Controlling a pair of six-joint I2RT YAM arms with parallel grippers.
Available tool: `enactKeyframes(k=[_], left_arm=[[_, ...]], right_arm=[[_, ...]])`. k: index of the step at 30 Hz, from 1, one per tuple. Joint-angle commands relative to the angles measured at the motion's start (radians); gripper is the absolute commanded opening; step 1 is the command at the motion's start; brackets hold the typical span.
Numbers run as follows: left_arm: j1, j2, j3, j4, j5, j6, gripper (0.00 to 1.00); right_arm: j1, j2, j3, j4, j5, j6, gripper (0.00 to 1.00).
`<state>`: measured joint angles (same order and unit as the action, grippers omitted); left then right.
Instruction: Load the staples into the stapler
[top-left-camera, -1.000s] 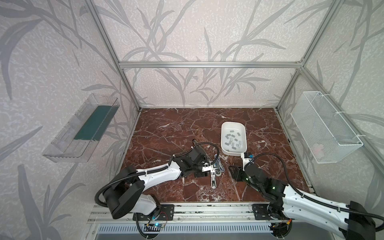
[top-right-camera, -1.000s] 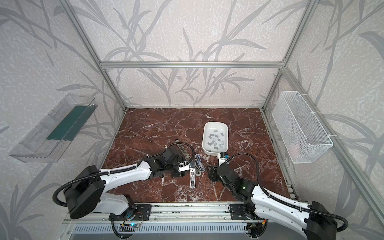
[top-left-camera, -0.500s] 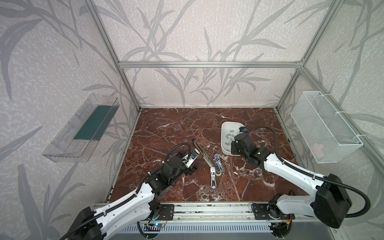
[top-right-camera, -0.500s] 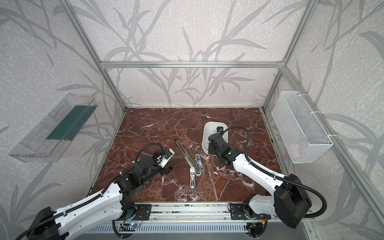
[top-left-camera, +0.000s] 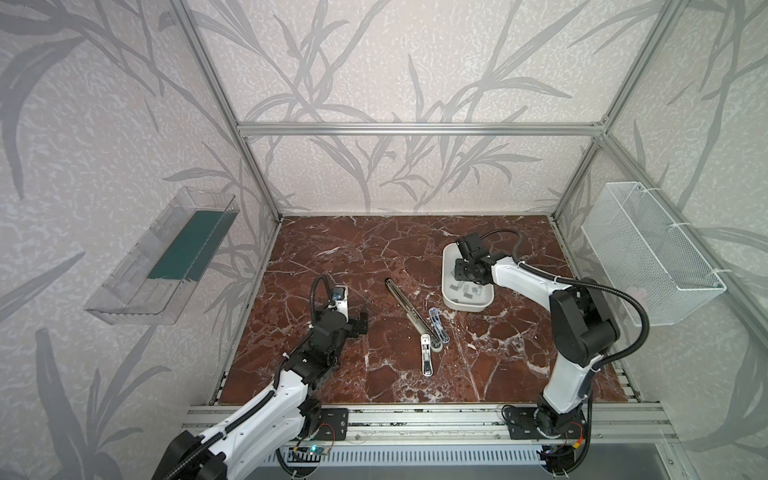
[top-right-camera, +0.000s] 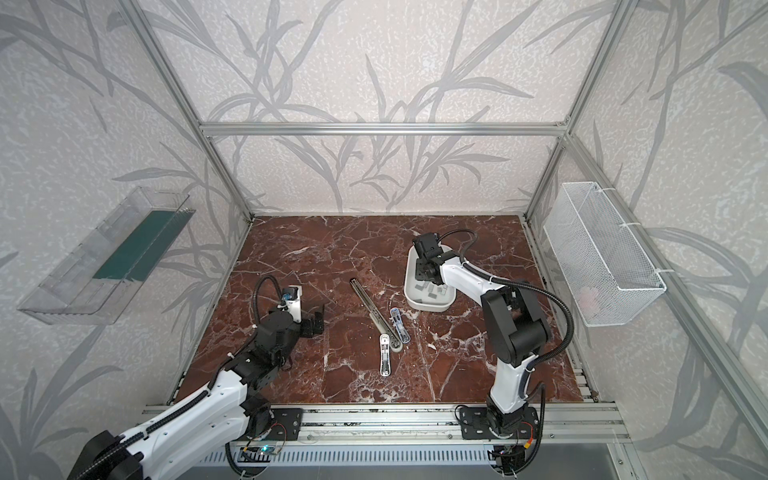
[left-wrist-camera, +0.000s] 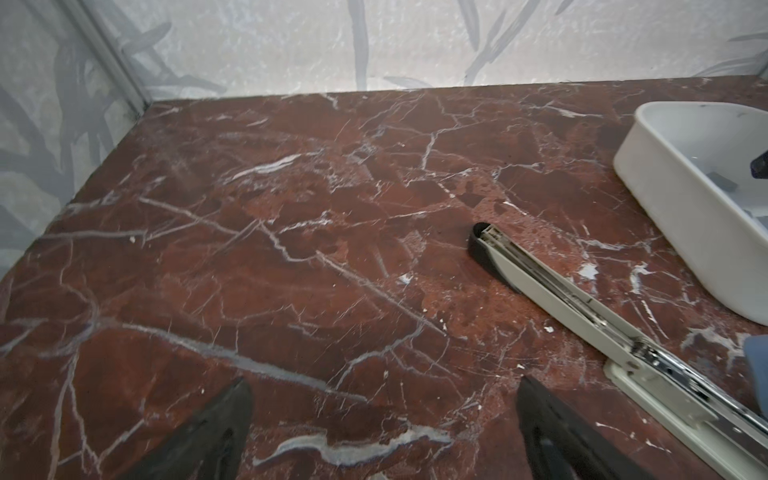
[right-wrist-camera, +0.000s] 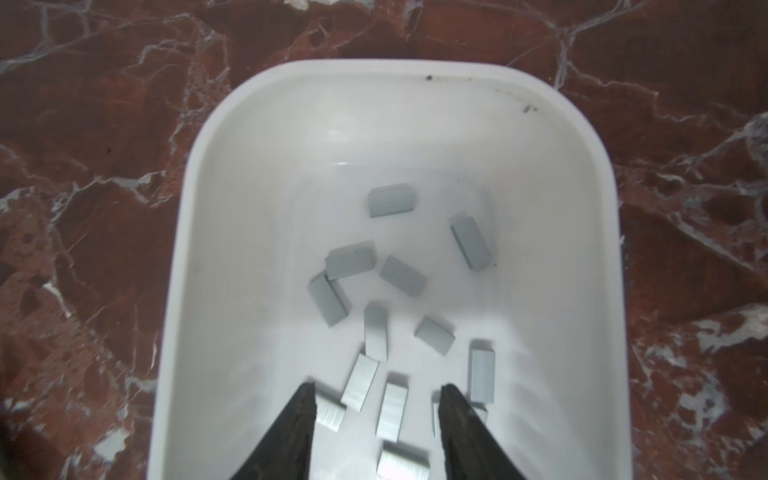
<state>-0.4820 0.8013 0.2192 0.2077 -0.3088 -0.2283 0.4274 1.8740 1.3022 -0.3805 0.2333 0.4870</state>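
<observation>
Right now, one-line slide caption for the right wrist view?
Right fingers open over loose grey staples in the white tray on red marble.

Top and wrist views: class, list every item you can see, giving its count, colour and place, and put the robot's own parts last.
table: one, red-brown marble, cell floor
tray: one, white, on the table right of centre
staples: about a dozen strips, grey, loose in the tray
large stapler: one, cream with a black end, swung open mid-table
small staplers: two, one blue and clear, one white, beside the large stapler's hinge
clear bin: one, transparent with a dark green panel, left wall
wire basket: one, white, right wall
left gripper: one, black, open, over bare table left of the staplers
right gripper: one, black, open, over the staples in the tray
</observation>
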Motion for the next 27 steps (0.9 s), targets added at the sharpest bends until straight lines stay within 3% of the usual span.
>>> enactKeyframes(k=[1, 4, 12, 18, 27], left_arm=[[0.025, 0.021, -0.003, 0.058, -0.011, -0.126, 0.99], [0.035, 0.050, -0.007, 0.077, -0.034, -0.143, 0.99], [0.042, 0.084, 0.002, 0.077, -0.040, -0.154, 0.99], [0.044, 0.088, 0.003, 0.077, -0.030, -0.154, 0.99], [0.045, 0.089, 0.002, 0.081, -0.022, -0.151, 0.99]], right_arm=[[-0.038, 0.057, 0.075, -0.021, -0.070, 0.044, 0.48], [-0.055, 0.123, 0.144, -0.039, -0.057, 0.032, 0.45], [-0.057, 0.276, 0.336, -0.209, 0.155, -0.094, 0.45], [-0.077, 0.355, 0.422, -0.279, 0.135, -0.117, 0.37], [-0.102, 0.343, 0.406, -0.278, 0.168, -0.057, 0.40]])
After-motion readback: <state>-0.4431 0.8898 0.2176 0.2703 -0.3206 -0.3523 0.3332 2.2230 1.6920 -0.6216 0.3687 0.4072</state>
